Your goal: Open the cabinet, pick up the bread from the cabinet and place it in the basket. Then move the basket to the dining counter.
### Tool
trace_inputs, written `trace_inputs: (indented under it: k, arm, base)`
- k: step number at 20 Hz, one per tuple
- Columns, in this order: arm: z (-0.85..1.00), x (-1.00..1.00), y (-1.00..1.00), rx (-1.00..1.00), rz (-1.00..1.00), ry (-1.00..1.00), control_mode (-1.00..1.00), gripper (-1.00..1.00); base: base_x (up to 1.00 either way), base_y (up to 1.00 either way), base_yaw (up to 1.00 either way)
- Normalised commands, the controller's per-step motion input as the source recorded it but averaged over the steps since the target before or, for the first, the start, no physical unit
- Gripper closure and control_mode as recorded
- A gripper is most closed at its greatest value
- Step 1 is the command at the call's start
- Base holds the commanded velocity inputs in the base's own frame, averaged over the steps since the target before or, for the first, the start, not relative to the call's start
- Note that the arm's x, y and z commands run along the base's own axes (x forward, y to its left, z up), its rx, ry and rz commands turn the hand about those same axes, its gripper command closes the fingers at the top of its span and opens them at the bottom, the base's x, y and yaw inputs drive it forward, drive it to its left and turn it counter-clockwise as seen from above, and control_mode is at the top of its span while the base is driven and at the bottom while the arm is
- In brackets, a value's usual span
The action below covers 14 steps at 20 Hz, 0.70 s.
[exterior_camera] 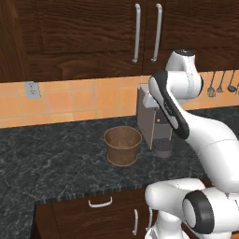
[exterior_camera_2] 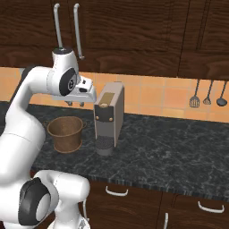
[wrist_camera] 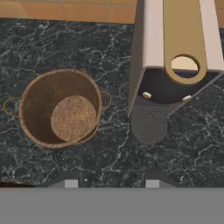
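The cabinet [exterior_camera: 84,32] hangs above the worktop with both panelled doors shut; its two long silver handles [exterior_camera: 137,32] meet at the middle. The bread is hidden. The basket [exterior_camera: 122,144] stands upright and empty on the black worktop, just left of the coffee machine [exterior_camera: 154,123]. My gripper [exterior_camera_2: 76,104] hovers above the worktop, pointing down, higher than the basket [exterior_camera_2: 65,133] and a little to its right. In the hand view the basket [wrist_camera: 61,107] lies left of centre, and my gripper [wrist_camera: 111,183] is open with nothing between the tips. The dining counter is out of view.
The coffee machine [exterior_camera_2: 108,117] stands close to the right of my hand. Kitchen utensils [exterior_camera_2: 208,94] hang on the tiled wall at the right. A wall socket [exterior_camera: 31,89] sits at the left. Low drawers [exterior_camera: 100,203] run under the worktop edge.
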Motion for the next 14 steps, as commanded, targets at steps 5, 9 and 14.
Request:
trace_inputs:
  k: [5, 9, 14]
  arm:
    - [-0.01, -0.48, 0.04, 0.0, 0.0, -0.21, -1.0, -1.0]
    - [0.57, -0.13, 0.2, 0.03, 0.0, -0.64, -1.0, -1.0]
    - [0.98, 0.15, 0.16, 0.02, -0.01, -0.48, -1.0, -1.0]
  base:
    - [0.0, 0.0, 0.0]
    - [0.0, 0.0, 0.0]
    - [0.0, 0.0, 0.0]
